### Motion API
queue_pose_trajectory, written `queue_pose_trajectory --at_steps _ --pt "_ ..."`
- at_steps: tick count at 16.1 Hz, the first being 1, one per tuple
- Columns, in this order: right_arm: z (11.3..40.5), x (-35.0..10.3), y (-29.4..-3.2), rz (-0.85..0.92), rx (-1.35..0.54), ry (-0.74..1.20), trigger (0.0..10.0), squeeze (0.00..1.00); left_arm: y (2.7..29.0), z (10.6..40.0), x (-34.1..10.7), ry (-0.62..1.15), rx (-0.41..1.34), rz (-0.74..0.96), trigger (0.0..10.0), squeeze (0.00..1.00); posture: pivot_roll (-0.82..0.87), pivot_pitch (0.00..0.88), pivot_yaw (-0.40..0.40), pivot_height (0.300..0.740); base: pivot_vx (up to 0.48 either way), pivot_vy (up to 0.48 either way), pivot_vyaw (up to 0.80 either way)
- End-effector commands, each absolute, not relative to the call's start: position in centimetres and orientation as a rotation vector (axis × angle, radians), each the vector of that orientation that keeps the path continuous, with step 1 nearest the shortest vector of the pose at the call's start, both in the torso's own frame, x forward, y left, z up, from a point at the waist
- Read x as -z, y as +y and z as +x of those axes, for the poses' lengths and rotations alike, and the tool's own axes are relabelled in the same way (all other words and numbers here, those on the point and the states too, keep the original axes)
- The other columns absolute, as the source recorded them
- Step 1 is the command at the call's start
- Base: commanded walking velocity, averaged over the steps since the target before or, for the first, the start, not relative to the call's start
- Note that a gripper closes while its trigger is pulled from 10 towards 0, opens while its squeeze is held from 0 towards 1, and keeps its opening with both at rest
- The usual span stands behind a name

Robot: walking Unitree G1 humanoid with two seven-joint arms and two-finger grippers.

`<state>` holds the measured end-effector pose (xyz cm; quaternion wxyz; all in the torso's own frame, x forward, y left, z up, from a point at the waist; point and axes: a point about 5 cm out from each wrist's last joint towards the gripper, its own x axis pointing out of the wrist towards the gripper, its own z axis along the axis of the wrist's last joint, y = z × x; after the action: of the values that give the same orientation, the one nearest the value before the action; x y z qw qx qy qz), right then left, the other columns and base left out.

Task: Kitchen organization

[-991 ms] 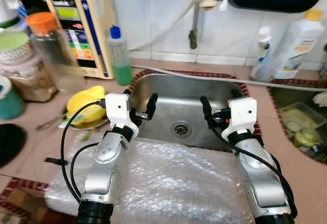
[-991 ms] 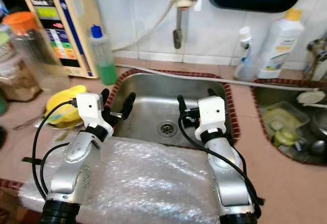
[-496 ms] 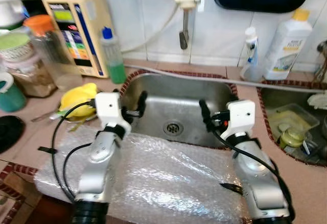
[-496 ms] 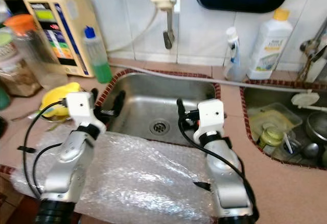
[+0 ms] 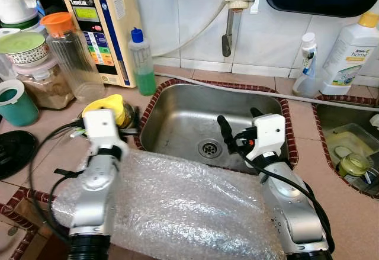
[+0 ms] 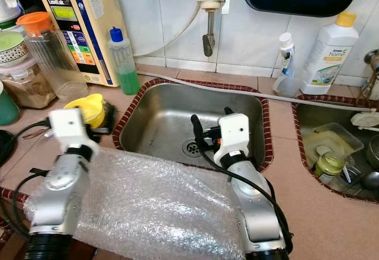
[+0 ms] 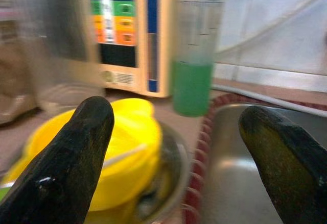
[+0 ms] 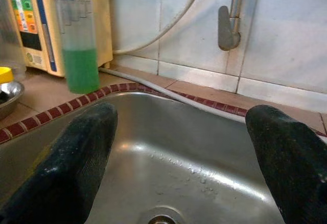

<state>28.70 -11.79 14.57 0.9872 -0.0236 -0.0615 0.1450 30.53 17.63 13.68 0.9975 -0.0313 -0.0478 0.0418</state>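
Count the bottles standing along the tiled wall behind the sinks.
3: a green-liquid bottle left of the main sink, then a small spray bottle and a white detergent bottle at right. Others may be hidden.

You face a white-tiled wall (image 5: 183,11) above a pinkish countertop (image 5: 53,135) edged in red-brown mosaic. A steel sink (image 5: 189,118) sits centre, a second basin (image 5: 331,118) to its right, under even light.

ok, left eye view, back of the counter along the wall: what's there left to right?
Orange-lidded clear jar → cream wall appliance with a coloured panel → bottle of green liquid → tap spout → small clear spray bottle → white detergent bottle with a yellow cap.
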Motion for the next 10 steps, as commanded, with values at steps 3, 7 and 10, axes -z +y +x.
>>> queue_pose_trajectory --at_steps 3,7,10 --pt "27.9 -15.0 -10.4 0.080 -0.426 -0.102 10.0 0.00 19.7 30.2 -14.4 -0.124 -0.176 -0.055 10.0 0.00 0.07 0.000 0.061 0.740 0.000 0.000 0.00" --pt "26.6 -14.4 -9.5 0.068 -0.614 -0.031 10.0 0.00 20.7 29.7 -14.8 -0.150 -0.238 -0.047 10.0 0.00 0.08 0.000 0.058 0.740 0.000 0.000 0.00" --pt "26.2 -14.2 -9.8 0.073 -0.682 -0.008 10.0 0.00 21.4 29.2 -15.0 -0.149 -0.287 -0.056 10.0 0.00 0.08 0.000 0.055 0.740 0.000 0.000 0.00"
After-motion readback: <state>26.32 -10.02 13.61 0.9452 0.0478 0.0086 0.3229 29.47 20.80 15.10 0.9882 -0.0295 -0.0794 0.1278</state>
